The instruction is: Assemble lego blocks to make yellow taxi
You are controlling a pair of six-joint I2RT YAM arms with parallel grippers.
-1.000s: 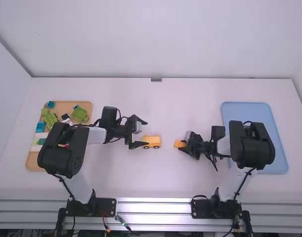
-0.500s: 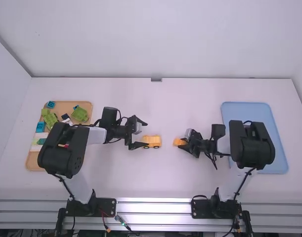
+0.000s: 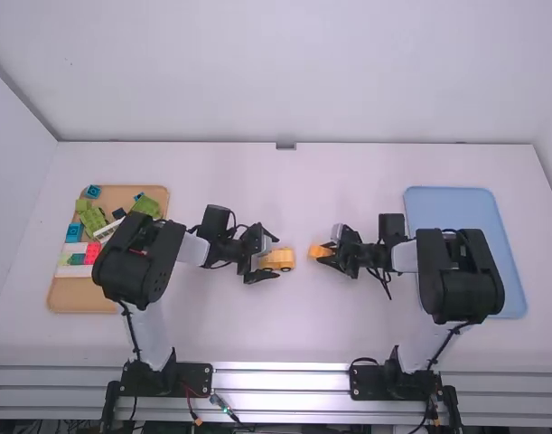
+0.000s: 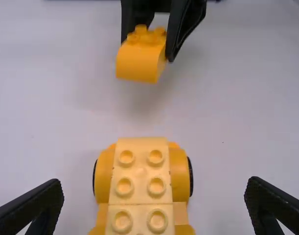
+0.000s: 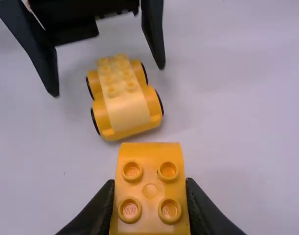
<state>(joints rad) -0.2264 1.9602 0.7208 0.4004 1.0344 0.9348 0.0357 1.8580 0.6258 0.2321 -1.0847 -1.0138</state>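
Assembly judged partway: wheeled yellow base (image 4: 142, 171) sat on the tabletop (image 3: 348, 334), left hand (image 4: 154, 182) open around it, while right hand (image 5: 150, 182) gripped a rounded block (image 5: 149, 191), probably left to fit on top.

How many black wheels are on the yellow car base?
4: two wheels at the end facing the right gripper, one per side; two farther from it, also one per side. The car base may hide others underneath.
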